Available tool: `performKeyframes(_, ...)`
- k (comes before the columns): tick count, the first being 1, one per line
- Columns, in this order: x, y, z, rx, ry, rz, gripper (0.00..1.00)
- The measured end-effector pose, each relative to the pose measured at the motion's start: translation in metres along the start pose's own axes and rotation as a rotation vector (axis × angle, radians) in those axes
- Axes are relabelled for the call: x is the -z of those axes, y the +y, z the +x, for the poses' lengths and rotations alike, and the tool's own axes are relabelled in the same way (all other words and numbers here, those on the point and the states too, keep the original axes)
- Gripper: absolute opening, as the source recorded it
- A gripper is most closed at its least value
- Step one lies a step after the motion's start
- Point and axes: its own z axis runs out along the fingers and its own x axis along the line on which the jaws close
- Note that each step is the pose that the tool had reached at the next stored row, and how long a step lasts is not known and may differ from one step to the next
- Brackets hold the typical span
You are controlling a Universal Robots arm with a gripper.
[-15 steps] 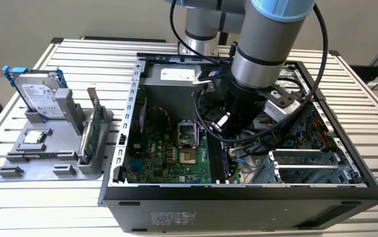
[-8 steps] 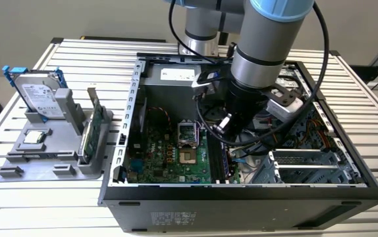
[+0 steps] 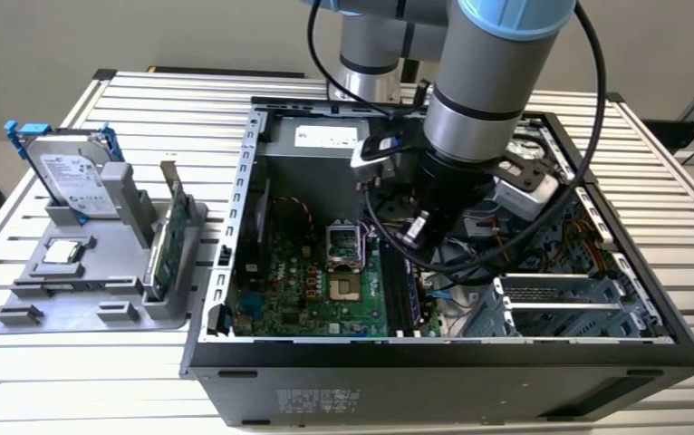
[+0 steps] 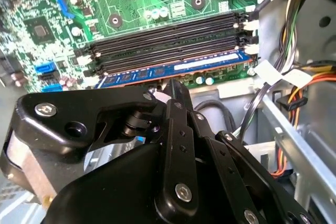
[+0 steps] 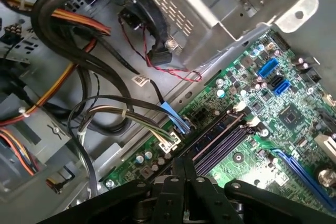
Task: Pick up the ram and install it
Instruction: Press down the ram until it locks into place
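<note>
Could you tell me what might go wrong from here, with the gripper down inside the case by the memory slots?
1. The ram lies along the outermost motherboard slot, and the gripper is right over it. If the stick is not squarely in the slot, pressing could bend it.
2. Loose cables run close beside the slots and the arm, and might snag or be pinched.
</note>
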Motion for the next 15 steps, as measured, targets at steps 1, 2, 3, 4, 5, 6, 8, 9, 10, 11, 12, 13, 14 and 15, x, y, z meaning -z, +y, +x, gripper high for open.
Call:
performKeyframes(1,0.0000,0.0000,0.0000,0.012,0.0001,-0.0003,0.00)
performKeyframes(2,0.0000,0.0000,0.0000,0.026,0.0005,-0.0005,0.00)
performKeyframes(3,0.0000,-0.0001,0.0000,0.040,0.0010,-0.0007,0.00)
performKeyframes(4,-0.0001,-0.0001,-0.0001,0.053,0.0016,-0.0007,0.00)
performKeyframes(5,-0.0001,-0.0001,-0.0001,0.066,0.0023,-0.0007,0.00)
performKeyframes(6,-0.0001,-0.0001,-0.0001,0.079,0.0030,-0.0007,0.00)
performKeyframes(8,-0.0001,-0.0002,-0.0001,0.106,0.0042,-0.0015,0.00)
performKeyframes(9,-0.0002,-0.0002,-0.0002,0.119,0.0046,-0.0020,0.00)
performKeyframes(10,-0.0002,-0.0003,-0.0003,0.131,0.0050,-0.0025,0.00)
performKeyframes(11,-0.0002,-0.0003,-0.0003,0.142,0.0054,-0.0030,0.00)
performKeyframes(12,-0.0002,-0.0003,-0.0003,0.153,0.0058,-0.0035,0.00)
performKeyframes(13,-0.0002,-0.0004,-0.0004,0.165,0.0062,-0.0040,0.00)
performKeyframes(14,-0.0002,-0.0005,-0.0004,0.176,0.0065,-0.0045,0.00)
performKeyframes(15,-0.0001,-0.0005,-0.0005,0.185,0.0068,-0.0050,0.00)
